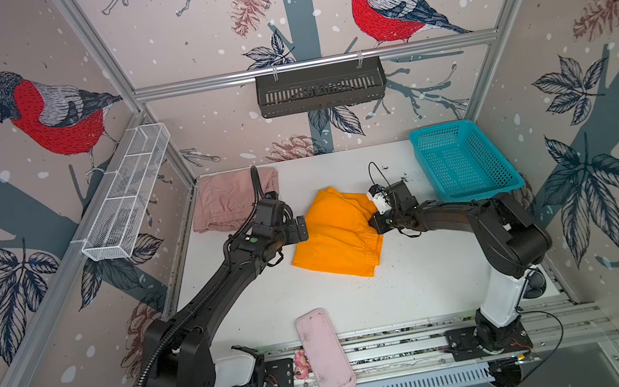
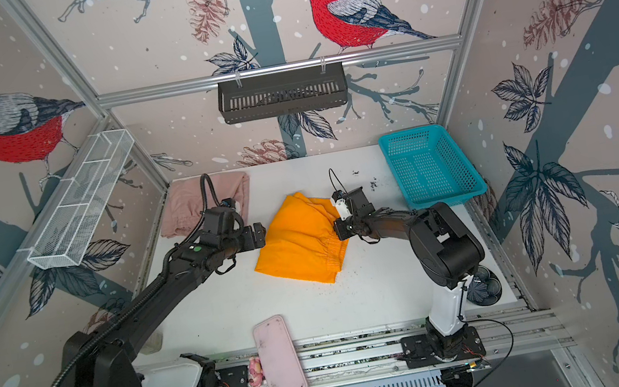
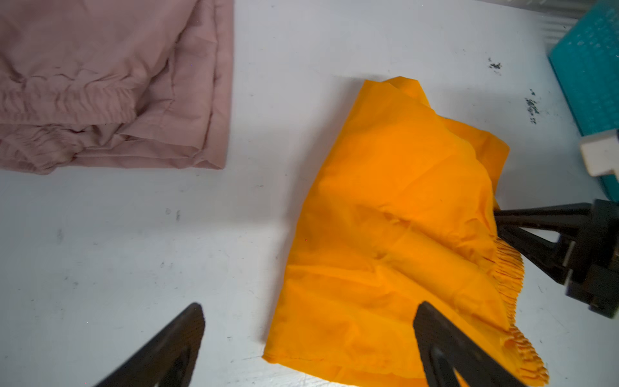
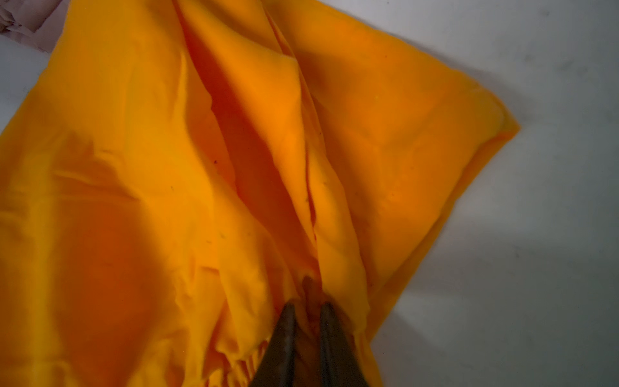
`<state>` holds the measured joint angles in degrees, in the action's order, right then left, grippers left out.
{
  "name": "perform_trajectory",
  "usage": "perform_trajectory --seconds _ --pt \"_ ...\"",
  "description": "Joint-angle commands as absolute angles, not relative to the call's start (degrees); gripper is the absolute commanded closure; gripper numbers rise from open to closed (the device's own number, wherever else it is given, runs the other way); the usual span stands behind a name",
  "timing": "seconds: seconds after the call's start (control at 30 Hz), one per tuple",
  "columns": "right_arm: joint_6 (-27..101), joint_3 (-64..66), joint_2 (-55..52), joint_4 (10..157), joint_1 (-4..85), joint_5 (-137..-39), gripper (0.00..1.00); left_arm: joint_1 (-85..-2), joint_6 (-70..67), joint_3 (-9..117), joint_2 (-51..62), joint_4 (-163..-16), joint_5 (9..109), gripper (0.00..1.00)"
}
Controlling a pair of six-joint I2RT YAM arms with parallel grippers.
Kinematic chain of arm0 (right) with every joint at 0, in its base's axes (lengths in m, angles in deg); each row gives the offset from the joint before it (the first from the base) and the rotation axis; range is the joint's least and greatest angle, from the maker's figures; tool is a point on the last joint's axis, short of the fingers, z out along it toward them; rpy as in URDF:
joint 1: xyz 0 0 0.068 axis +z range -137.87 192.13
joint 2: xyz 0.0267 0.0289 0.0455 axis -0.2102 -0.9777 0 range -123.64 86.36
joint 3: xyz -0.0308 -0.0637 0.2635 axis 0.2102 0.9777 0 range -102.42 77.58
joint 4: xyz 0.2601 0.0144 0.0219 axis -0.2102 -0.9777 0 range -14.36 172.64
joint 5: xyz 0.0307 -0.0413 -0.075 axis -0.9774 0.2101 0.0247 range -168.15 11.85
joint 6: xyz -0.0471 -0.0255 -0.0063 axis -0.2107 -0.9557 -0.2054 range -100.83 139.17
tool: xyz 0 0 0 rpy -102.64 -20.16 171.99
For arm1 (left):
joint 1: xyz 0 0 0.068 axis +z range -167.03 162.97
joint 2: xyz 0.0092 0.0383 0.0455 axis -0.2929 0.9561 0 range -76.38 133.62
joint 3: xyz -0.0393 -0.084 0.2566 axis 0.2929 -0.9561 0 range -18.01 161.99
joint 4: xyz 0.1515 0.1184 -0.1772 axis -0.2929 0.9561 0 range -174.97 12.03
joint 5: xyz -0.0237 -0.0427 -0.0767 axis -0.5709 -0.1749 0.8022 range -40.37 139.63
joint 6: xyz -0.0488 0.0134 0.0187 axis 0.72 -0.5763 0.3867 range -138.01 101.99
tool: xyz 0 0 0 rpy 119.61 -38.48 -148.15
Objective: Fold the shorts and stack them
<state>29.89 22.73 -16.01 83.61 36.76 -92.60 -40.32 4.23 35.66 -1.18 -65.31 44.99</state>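
Observation:
The orange shorts (image 1: 331,237) (image 2: 294,243) lie rumpled at the table's middle, elastic waist toward the right arm. My right gripper (image 4: 308,306) (image 1: 374,221) is shut on a bunch of cloth at the waist edge of the orange shorts (image 4: 150,167). My left gripper (image 3: 310,308) (image 1: 302,228) stands wide open high above the table near the left edge of the orange shorts (image 3: 385,217), holding nothing. The pink shorts (image 1: 227,203) (image 2: 185,205) (image 3: 100,83) lie folded at the back left corner, apart from both grippers.
A teal mesh basket (image 1: 462,162) stands at the back right of the table. A pink oblong tray (image 1: 324,352) lies across the front edge. A white wire rack (image 1: 126,190) hangs on the left wall and a black rack (image 1: 320,87) on the back rail.

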Motion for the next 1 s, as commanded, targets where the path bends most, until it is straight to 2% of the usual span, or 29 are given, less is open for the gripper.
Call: perform_trajectory --seconds 0.0,0.1,0.2,0.33,0.43,0.5,0.6,0.8,0.97 --pt "29.7 21.6 -11.0 75.5 37.0 -89.9 0.74 -38.3 4.6 35.9 -1.9 -64.0 40.9 0.02" --pt "28.7 18.2 -7.0 73.7 37.2 -88.7 0.66 -35.1 4.6 36.7 -2.1 -65.1 40.4 0.02" --pt "22.7 13.1 -8.4 73.9 37.3 -93.0 0.51 -31.5 3.5 38.7 -0.6 -67.9 42.6 0.02" --pt "11.8 1.9 -17.3 68.1 37.3 -99.7 0.26 -28.2 1.1 47.0 4.3 -64.6 43.3 0.02" --pt "4.5 -7.9 -26.2 59.7 36.1 -104.3 0.15 -27.8 -0.5 50.8 5.7 -61.9 44.2 0.02" --pt "2.0 -15.5 -32.4 54.4 35.1 -107.8 0.12 -27.7 -0.5 50.5 5.4 -62.2 45.1 0.02" --pt "0.9 -22.4 -38.9 52.8 35.0 -106.6 0.1 -27.3 -0.8 49.6 5.2 -61.7 45.0 0.02" --pt "3.7 -23.7 -43.2 60.5 36.6 -102.8 0.09 -26.3 -1.6 47.9 4.7 -61.6 44.4 0.02" --pt "9.2 -24.0 -46.6 62.2 35.3 -98.0 0.12 -25.5 -1.7 48.3 5.3 -61.9 44.1 0.02"
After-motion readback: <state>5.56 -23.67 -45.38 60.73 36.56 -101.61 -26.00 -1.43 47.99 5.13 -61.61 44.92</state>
